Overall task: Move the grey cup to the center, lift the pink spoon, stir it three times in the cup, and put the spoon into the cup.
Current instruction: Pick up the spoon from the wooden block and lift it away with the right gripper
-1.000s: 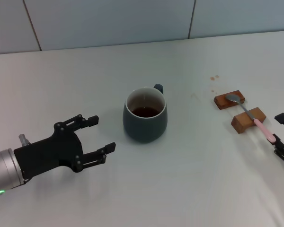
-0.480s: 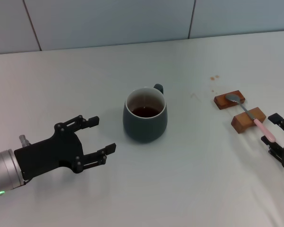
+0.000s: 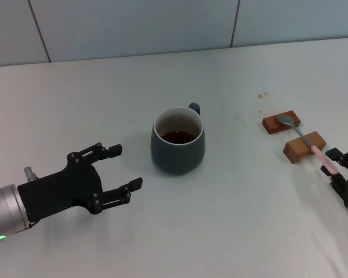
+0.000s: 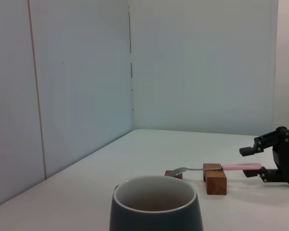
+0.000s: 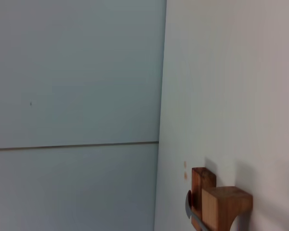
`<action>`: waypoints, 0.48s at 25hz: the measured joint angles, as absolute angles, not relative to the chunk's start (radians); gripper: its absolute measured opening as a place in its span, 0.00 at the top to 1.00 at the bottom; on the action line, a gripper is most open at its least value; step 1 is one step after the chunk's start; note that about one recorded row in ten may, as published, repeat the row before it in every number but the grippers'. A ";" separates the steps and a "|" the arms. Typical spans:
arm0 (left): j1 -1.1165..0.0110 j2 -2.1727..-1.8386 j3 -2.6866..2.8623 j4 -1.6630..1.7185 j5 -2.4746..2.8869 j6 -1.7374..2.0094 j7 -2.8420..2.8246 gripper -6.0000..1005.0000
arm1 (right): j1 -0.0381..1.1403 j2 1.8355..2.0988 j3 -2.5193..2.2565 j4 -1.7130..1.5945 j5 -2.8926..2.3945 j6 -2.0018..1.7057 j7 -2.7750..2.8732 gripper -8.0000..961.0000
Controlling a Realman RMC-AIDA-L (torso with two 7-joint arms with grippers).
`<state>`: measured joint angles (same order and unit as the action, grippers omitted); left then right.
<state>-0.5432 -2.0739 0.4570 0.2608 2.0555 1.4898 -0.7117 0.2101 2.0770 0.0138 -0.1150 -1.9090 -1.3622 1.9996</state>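
The grey cup (image 3: 177,141) stands upright mid-table with dark liquid inside; it also shows in the left wrist view (image 4: 156,207). The pink spoon (image 3: 321,156) rests across two wooden blocks at the right, its silver bowl on the far block. My right gripper (image 3: 330,162) is open, with its fingers on either side of the end of the pink handle (image 4: 241,166). My left gripper (image 3: 123,167) is open and empty, a short way left of the cup and facing it.
The two brown wooden blocks (image 3: 281,122) (image 3: 304,146) hold the spoon off the white table (image 3: 232,231). Small brown stains (image 3: 261,95) lie behind them. A tiled wall (image 3: 162,23) runs along the back.
My right gripper has moved left along the table toward the spoon, so its fingers now flank the end of the handle. The left arm, cup and spoon have barely moved.
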 joint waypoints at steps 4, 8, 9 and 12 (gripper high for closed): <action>-0.543 -2.074 0.458 0.261 2.055 1.490 -0.712 0.20 | 0.210 2.077 0.014 -0.114 -1.909 -1.359 1.999 0.49; -0.543 -2.074 0.459 0.261 2.055 1.490 -0.712 0.20 | 0.214 2.077 0.005 -0.110 -1.909 -1.348 2.000 0.58; -0.543 -2.074 0.460 0.261 2.055 1.490 -0.712 0.20 | 0.216 2.077 -0.001 -0.108 -1.909 -1.346 2.000 0.58; -0.543 -2.074 0.460 0.261 2.055 1.491 -0.712 0.20 | 0.219 2.077 -0.012 -0.105 -1.909 -1.344 2.000 0.59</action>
<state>-0.5430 -2.0739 0.4602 0.2608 2.0555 1.4907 -0.7117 0.2193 2.0770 -0.0121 -0.1046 -1.9086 -1.3437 1.9997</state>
